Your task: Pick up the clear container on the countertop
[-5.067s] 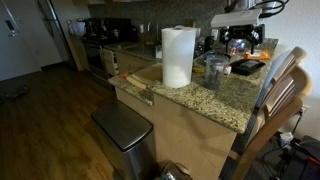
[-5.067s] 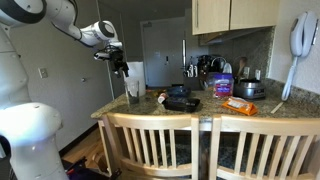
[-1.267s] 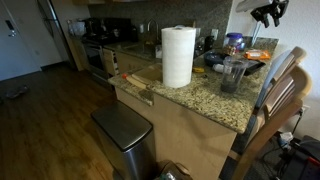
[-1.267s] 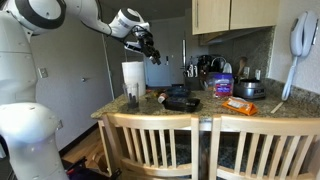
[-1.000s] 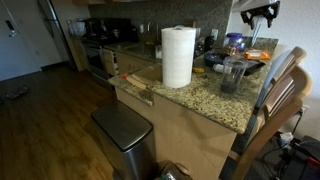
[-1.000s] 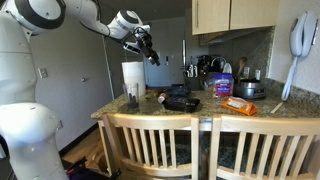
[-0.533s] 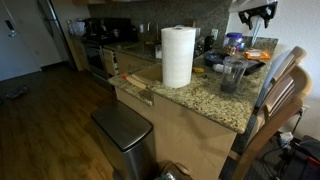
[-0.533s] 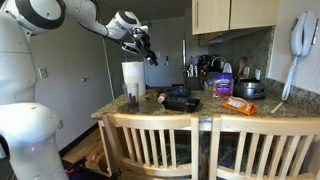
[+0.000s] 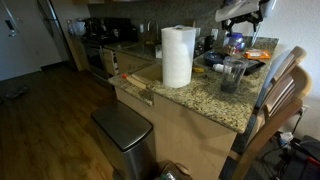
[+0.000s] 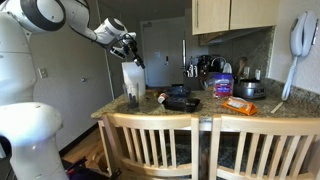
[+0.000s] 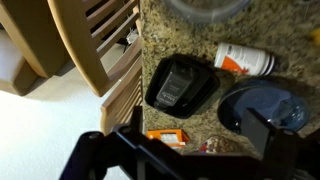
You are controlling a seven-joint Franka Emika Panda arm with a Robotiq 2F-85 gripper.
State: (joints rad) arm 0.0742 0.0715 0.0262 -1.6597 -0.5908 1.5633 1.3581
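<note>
The clear container (image 9: pixel 232 73) stands on the speckled granite countertop (image 9: pixel 212 100), to the right of the white paper towel roll (image 9: pixel 178 55). In the other exterior view the container (image 10: pixel 133 95) stands in front of the roll (image 10: pixel 133 74). My gripper (image 9: pixel 246 11) hangs high above the counter, well clear of the container, and also shows in an exterior view (image 10: pixel 129 50). In the wrist view the gripper (image 11: pixel 198 140) is open and empty, jaws wide apart, over the countertop (image 11: pixel 180 35). Only the container's rim (image 11: pixel 208 6) shows at the top edge.
Under the gripper lie a black tray-like object (image 11: pixel 180 82), an orange-and-white tube (image 11: pixel 245 58), a dark round dish (image 11: pixel 262 106) and a small orange packet (image 11: pixel 165 134). Wooden chairs (image 10: pixel 160 140) stand against the counter's edge. A jar with a purple top (image 10: pixel 222 84) stands further back.
The gripper has moved sideways, high over the counter, towards the paper towel roll and the container. It stays open. The container has moved a little further from the roll.
</note>
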